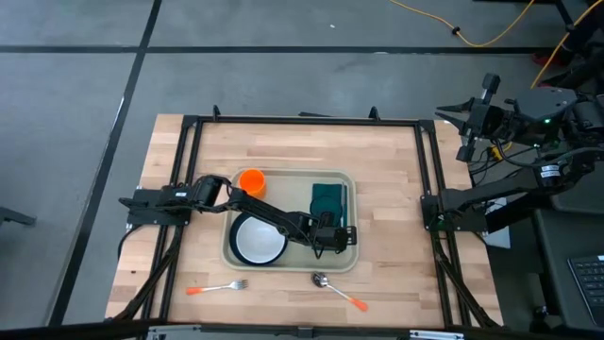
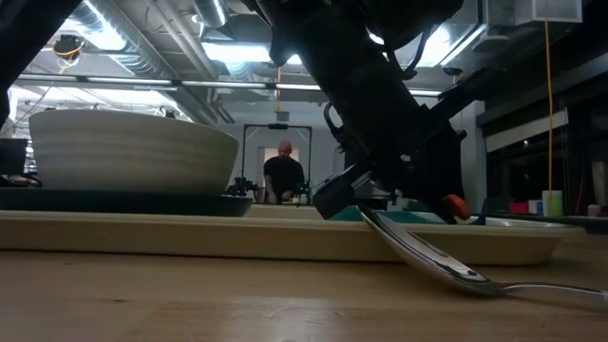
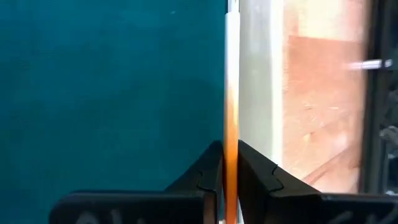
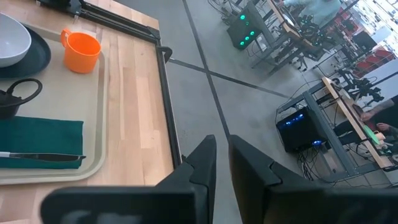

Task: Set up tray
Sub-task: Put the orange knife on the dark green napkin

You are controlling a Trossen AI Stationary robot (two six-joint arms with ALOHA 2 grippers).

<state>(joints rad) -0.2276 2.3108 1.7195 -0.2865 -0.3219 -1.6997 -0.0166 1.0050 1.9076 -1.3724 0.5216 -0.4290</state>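
Tray holds the napkin; left tool clenches a knife over it; right tool nearly closed, empty.

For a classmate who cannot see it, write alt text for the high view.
The left pincer holds a thin utensil above the green napkin in a beige tray holding a white bowl and orange cup. A fork and spoon lie on the table.

Tray: large pale beige rectangular plastic, rounded corners, low raised rim. Lies flat at the middle of the wooden table, long sides parallel to the table's front edge, well inside its edges. From table level it reads as a thin beige slab.
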